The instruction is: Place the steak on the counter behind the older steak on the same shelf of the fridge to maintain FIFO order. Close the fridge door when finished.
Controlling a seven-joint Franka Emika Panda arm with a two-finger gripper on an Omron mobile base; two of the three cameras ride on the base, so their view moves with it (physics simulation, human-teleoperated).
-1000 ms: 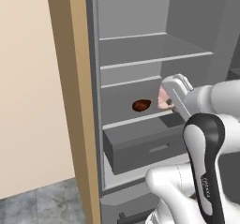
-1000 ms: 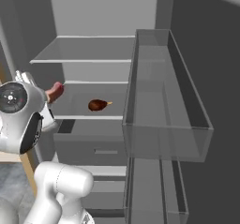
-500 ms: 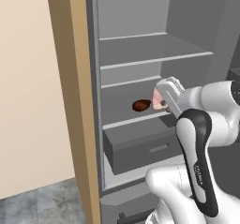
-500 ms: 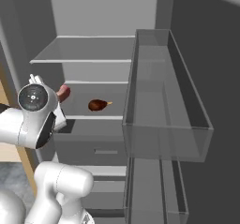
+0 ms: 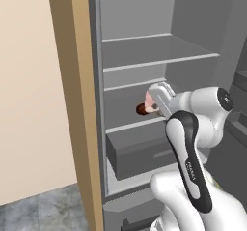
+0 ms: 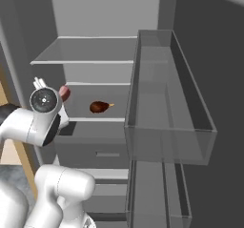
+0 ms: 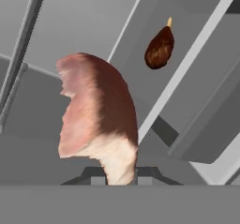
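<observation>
The white arm comes up from the lower right of the left base view, bends at a dark elbow joint around the middle right, then reaches left toward the centre of the frame. The gripper (image 5: 153, 101) sits right about mid-frame there, jaws clamped tight on the steak (image 7: 96, 117), which stands up big in the left-centre of the hand view. In the right base view the wrist shows its round end at the middle left, with the gripper (image 6: 61, 94) just beyond it.
</observation>
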